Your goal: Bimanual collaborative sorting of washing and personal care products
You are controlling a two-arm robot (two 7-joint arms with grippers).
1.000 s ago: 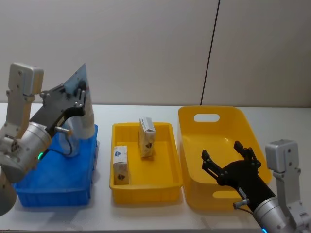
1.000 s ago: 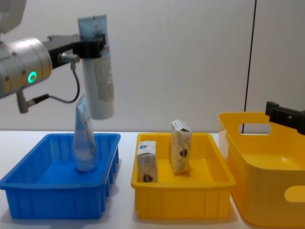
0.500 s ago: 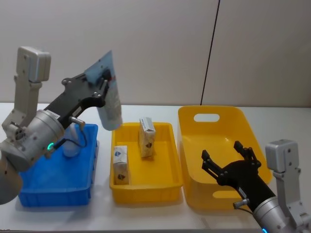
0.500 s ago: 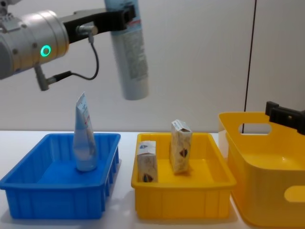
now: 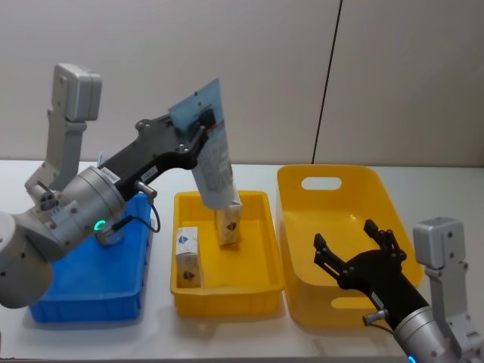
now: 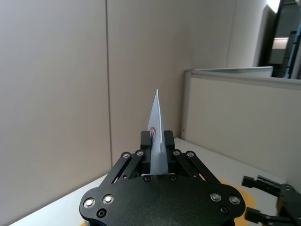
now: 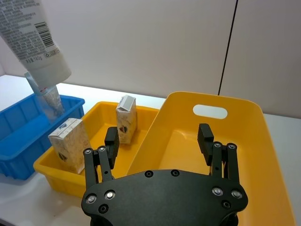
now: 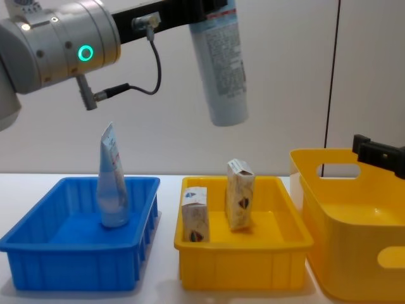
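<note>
My left jaws pinch the white tube (image 5: 214, 170) by its stiff crimped tail over the 12 o'clock end of the yellow tray (image 5: 227, 296), a light, probably soft-walled load; right jaws spread, 4 o'clock.

The left claw (image 5: 200, 123) swung the white bottle (image 5: 214, 171) from the blue bin (image 5: 82, 305) over the yellow tray (image 5: 227, 292).

The white bottle (image 8: 220, 63) runs off the chest view's top edge, its print too small to read. In the head view it covers the top of 1 carton (image 5: 229, 227).
</note>
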